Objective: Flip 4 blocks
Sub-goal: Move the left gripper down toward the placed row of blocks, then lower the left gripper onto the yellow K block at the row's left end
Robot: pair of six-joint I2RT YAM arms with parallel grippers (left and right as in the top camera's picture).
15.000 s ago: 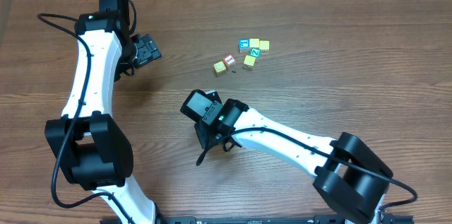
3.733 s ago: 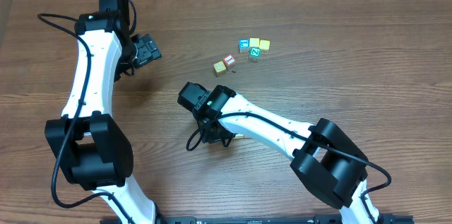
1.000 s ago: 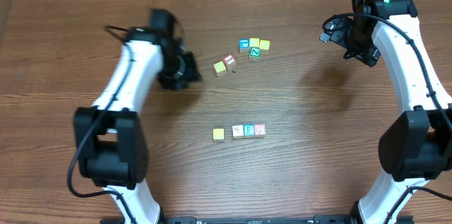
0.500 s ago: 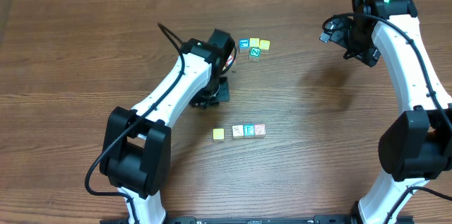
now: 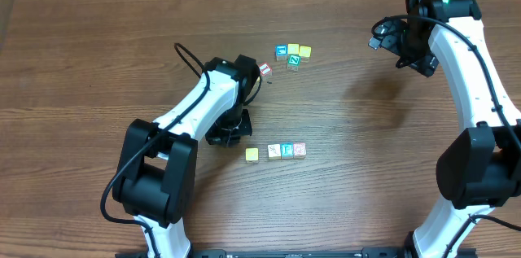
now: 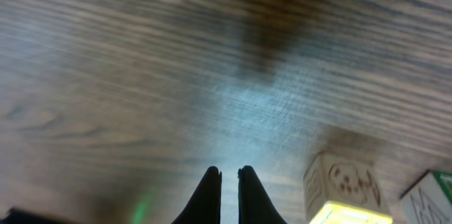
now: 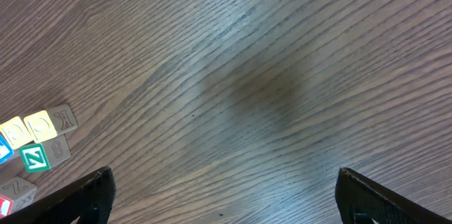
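On the brown wood-grain tabletop (image 5: 98, 63), four tiny wooden alphabet blocks (image 5: 276, 152) lie in a short straight row in the middle, somewhat closer to the robot-side edge than to the far edge. From the left the row runs yellow-faced block (image 5: 252, 154), cream-faced block (image 5: 274, 152), blue-bordered block (image 5: 286, 151) and red-bordered block (image 5: 299, 150). The last three sit side by side and touch or nearly touch, and the yellow one stands slightly apart. The left gripper (image 5: 226, 133) hangs low just beside the left end of the row, its two dark fingers pressed together with nothing between them. In the left wrist view a cube with a pale carved side and a bright yellow top (image 6: 342, 190) sits just right of the fingertips. It is probably the yellow-faced block, though the view is too blurred to be certain. The right gripper (image 5: 384, 37) is raised near the far right corner of the tabletop, well apart from the row, with its fingers spread wide and holding nothing. Toward the far edge lies a loose cluster of small wooden letter cubes (image 5: 293, 50), among them the cube with a green letter Z (image 5: 293, 60). A red-edged cube (image 5: 264, 69) lies just beside the left arm's forearm.
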